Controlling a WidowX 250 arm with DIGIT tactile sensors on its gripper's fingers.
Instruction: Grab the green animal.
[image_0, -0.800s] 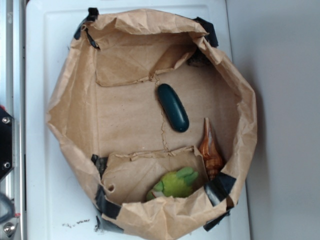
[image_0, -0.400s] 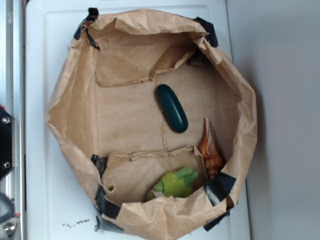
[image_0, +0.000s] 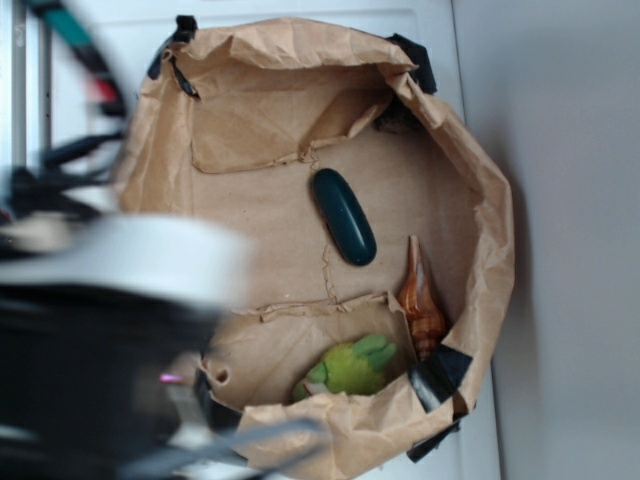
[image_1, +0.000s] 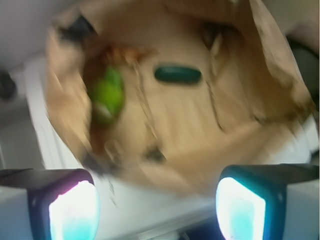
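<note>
The green animal (image_0: 352, 368) is a small lime-green soft toy lying in the near corner of the brown paper bag (image_0: 150, 200), against its wall. The wrist view shows the green animal (image_1: 109, 95) blurred at the upper left. My gripper (image_1: 157, 207) is open, its two glowing pads wide apart with nothing between them, high above the white surface outside the bag's edge. In the exterior view the arm (image_0: 110, 330) is a large blur at the lower left, covering the bag's left side; the fingers are not distinguishable there.
A dark teal oblong capsule (image_0: 344, 216) lies at the bag's middle and also shows as the capsule (image_1: 177, 75). An orange-brown pointed shell (image_0: 421, 303) rests by the right wall, next to the toy. The bag's crumpled walls stand up all round on a white tray (image_0: 440, 40).
The arm has swung into the exterior view from the left and now blocks the lower-left part. The toy, capsule and shell have stayed put.
</note>
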